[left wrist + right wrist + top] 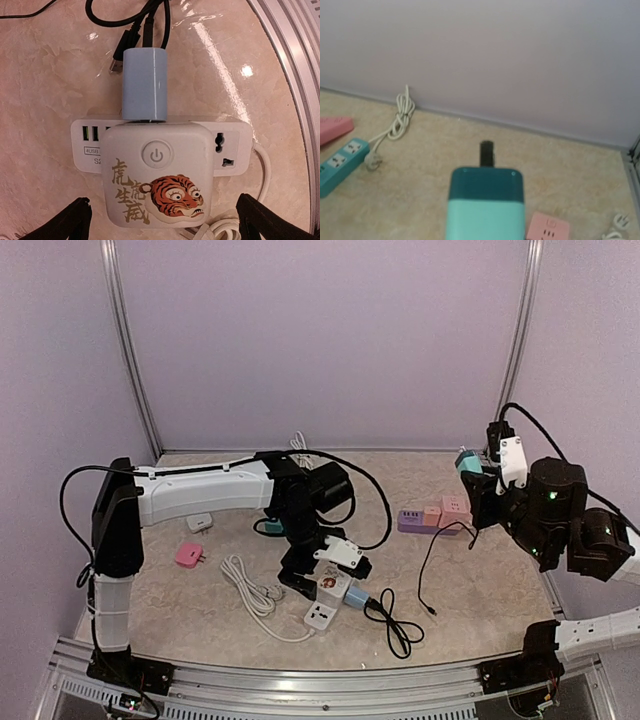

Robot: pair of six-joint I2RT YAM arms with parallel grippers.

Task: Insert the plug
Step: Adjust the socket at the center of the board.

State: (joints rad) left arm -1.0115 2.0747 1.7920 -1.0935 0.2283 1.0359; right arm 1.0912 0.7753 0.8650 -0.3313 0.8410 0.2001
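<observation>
Jaws of the left gripper (167, 220) stand wide apart above the white power strip (90, 150), either side of its tiger-printed cube (156, 175). A blue plug (144, 82) sits in the side of that cube. Farther back, right of the strip and raised, the right gripper (480, 490) clamps a teal plug (485, 205).

The beige marbled table (480, 600) bears a white power strip (321, 617), pink adapter (188, 555), white cord (245, 590) and black cable (396, 626).

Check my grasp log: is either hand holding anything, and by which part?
The right hand holds the teal plug by its pale rear end. The left hand is open, holding nothing.
</observation>
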